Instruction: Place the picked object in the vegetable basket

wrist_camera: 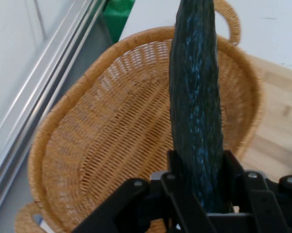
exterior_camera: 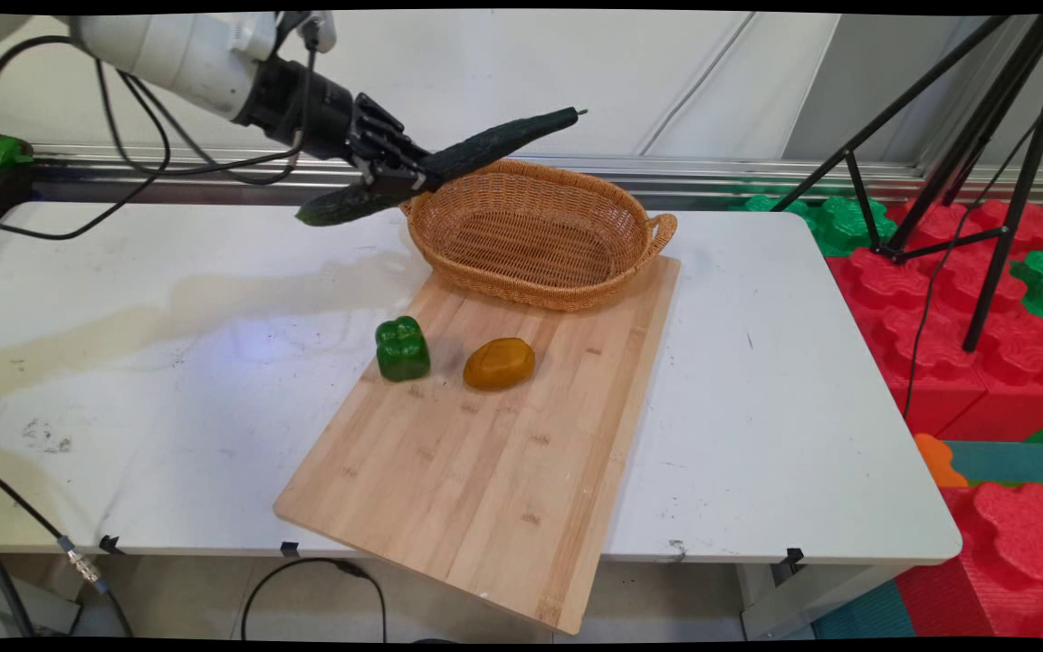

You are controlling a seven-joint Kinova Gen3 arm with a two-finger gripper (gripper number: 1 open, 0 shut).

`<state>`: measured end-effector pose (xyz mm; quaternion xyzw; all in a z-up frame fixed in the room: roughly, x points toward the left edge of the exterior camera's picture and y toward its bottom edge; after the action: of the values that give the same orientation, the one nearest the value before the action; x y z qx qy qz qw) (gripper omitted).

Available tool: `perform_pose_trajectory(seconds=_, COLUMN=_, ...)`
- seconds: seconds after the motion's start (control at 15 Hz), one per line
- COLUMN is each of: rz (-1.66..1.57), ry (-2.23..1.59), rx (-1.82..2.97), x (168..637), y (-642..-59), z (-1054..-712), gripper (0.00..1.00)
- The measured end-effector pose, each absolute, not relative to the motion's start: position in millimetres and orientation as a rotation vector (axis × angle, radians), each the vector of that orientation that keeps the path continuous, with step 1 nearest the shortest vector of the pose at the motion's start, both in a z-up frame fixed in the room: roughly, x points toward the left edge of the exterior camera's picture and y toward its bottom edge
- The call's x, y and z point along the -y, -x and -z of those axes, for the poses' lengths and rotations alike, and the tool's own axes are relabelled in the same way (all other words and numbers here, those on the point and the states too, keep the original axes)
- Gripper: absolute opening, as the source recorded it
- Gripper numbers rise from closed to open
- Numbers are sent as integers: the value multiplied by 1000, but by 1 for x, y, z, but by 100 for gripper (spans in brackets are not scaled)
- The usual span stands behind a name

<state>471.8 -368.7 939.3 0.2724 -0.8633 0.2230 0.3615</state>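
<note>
the cucumber point(exterior_camera: 449, 163) is up in the air, gripped tight around its middle by the gripper point(exterior_camera: 404, 181). it hangs tilted over the left rim of the basket point(exterior_camera: 576, 294), which sits on the far end of the wooden board point(exterior_camera: 485, 471). a green pepper point(exterior_camera: 402, 349) and a potato point(exterior_camera: 499, 363) lie near the board's left edge.

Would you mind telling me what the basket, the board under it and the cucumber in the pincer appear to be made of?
The basket looks like woven wicker, matte tan, with its weave visible. The board seems to be pale bamboo or wood, showing plank seams and grain. The cucumber, clamped in the pincer, is dark green, bumpy and slightly glossy; whether real or plastic is unclear.
</note>
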Motion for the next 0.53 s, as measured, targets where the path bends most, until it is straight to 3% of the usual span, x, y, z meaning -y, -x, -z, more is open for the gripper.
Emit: perform_pose_trajectory(seconds=0.53, rz=-598, ry=-628, rx=2274, x=435, y=-457, z=-907, gripper=0)
